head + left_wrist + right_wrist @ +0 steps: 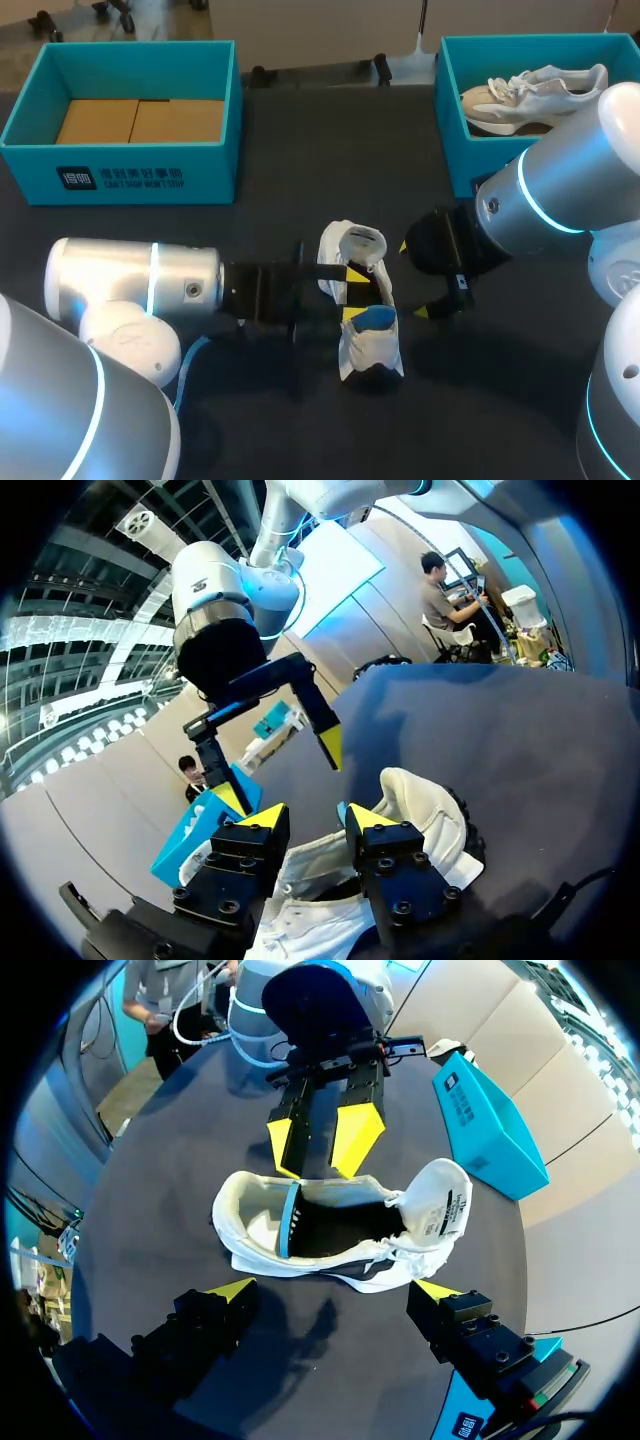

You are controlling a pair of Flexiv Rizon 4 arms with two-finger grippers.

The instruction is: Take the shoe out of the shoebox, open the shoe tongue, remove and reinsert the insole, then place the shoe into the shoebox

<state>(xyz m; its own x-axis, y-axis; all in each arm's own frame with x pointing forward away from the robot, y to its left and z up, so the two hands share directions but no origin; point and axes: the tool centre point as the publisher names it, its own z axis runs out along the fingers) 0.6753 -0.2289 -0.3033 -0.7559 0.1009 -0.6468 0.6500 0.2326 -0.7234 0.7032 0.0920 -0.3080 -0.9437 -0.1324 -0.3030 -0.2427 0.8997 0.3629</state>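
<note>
A white shoe (pixel 368 347) stands upright on the dark table, its opening facing up. A blue insole edge (pixel 377 318) shows inside it, also seen as a blue strip (pixel 289 1222). A white flap with a label (pixel 441 1203) stands up at one end. My left gripper (pixel 354 293) hangs over the shoe's rim, its yellow tips a little apart with nothing between them; from the right wrist it shows (pixel 316 1165) just behind the shoe (pixel 330 1230). My right gripper (pixel 415 280) stands wide open beside the shoe, fingers clear of it (pixel 332 1289).
A teal shoebox (pixel 120 175) with brown cardboard inside stands at the back left. A second teal box (pixel 450 100) at the back right holds another light shoe (pixel 530 95). Both arms crowd the table's middle around the shoe.
</note>
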